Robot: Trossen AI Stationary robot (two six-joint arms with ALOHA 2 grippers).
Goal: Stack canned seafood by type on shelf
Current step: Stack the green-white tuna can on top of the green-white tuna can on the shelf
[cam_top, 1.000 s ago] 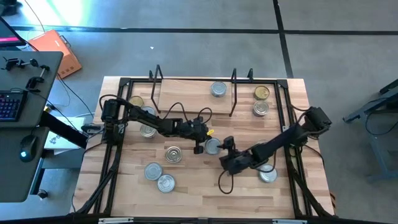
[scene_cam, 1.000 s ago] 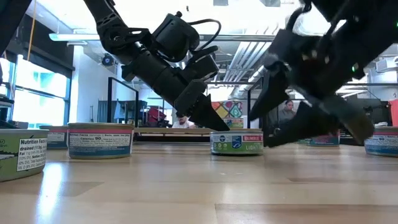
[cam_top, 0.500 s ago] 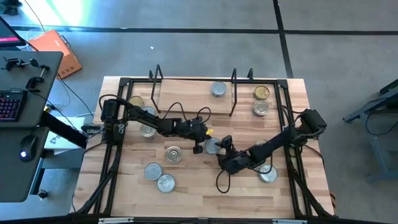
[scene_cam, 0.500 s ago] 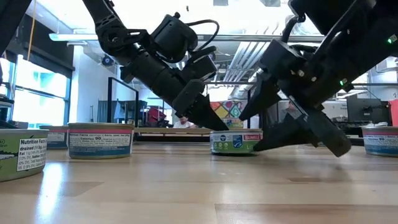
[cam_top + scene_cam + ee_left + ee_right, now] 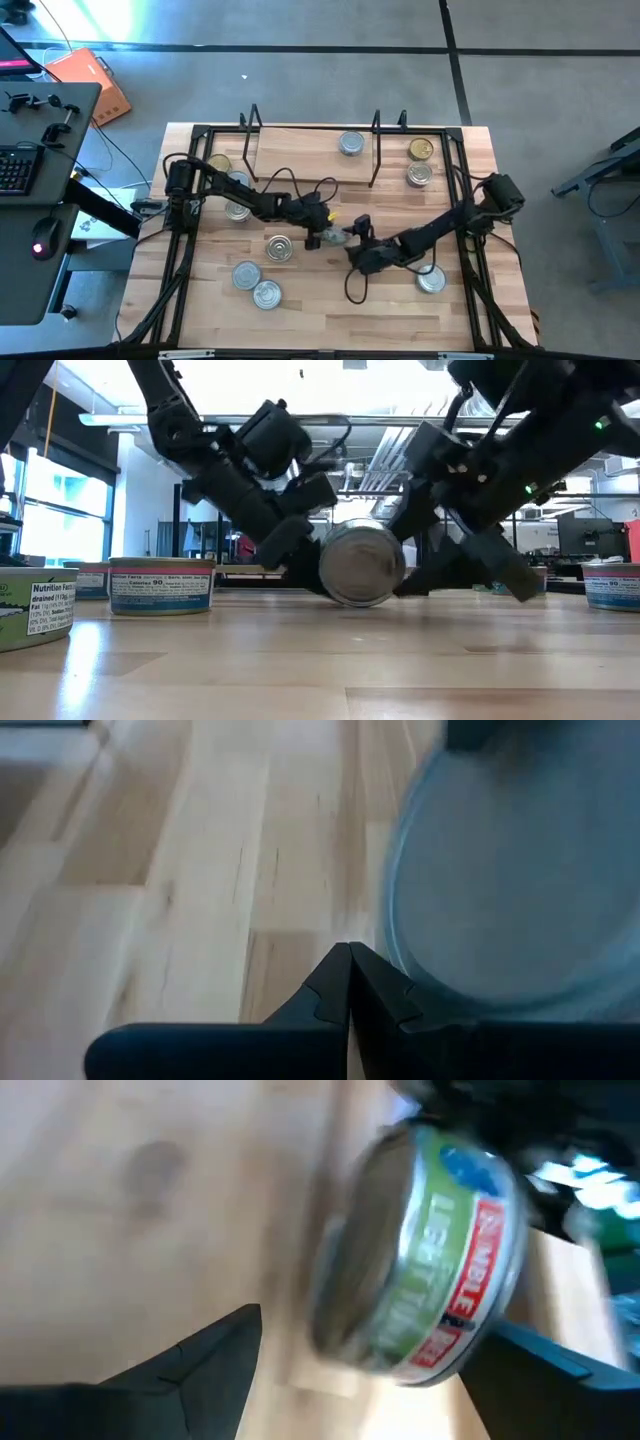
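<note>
Tin [image 5: 362, 564] now tipped on edge between end effectors, earlier flat

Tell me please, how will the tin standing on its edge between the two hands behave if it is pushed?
The tin stands on its round rim, so it would probably roll. Its smooth metal side may slip against the open right hand. It looks stiff, unlikely to dent.

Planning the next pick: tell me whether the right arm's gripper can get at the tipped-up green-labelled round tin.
Probably yes: the right gripper is open, its fingers either side of the tipped green-labelled round tin; the shut left gripper crowds the tin's far side.
</note>
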